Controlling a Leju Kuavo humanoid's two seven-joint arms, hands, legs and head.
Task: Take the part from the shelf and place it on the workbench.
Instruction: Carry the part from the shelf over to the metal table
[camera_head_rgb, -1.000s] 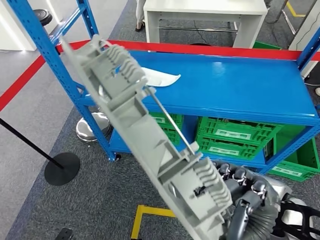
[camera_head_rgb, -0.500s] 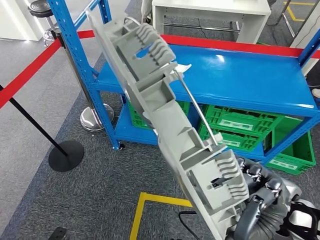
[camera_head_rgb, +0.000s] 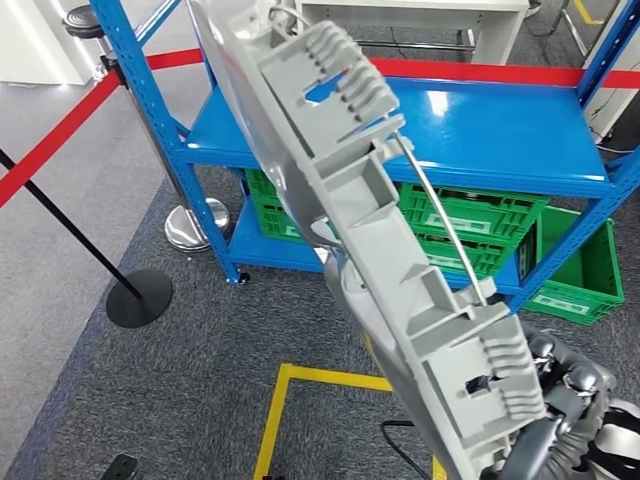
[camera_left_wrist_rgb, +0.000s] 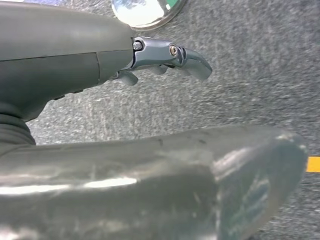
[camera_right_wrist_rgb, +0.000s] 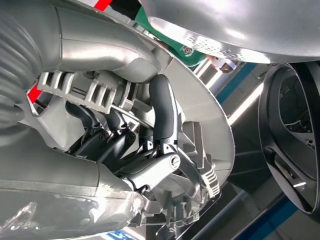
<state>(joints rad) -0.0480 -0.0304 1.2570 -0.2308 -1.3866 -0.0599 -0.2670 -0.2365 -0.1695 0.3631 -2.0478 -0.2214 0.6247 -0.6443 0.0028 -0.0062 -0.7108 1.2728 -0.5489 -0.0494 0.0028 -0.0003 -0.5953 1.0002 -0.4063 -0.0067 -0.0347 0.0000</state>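
Part (camera_head_rgb: 370, 230): long grey moulded plastic piece with ribbed sections and a thin metal rod along one side; held aloft on a slant in front of the shelf (camera_head_rgb: 498, 140), upper end near the top of the head view, lower end at the right hand (camera_head_rgb: 562, 420).

Right hand: fingers (camera_right_wrist_rgb: 162, 110) curled around the part's lower end, gripping it.

Left hand (camera_left_wrist_rgb: 75, 60): hangs above the grey carpet; fingers (camera_left_wrist_rgb: 181, 55) extended, nothing between them.

Shelf: blue steel, top deck bare in the visible area; green crates (camera_head_rgb: 468, 230) on the lower level.

Floor: grey carpet, yellow tape line (camera_head_rgb: 302, 390), red barrier belt (camera_head_rgb: 53, 140) on a black-based post (camera_head_rgb: 140, 297).
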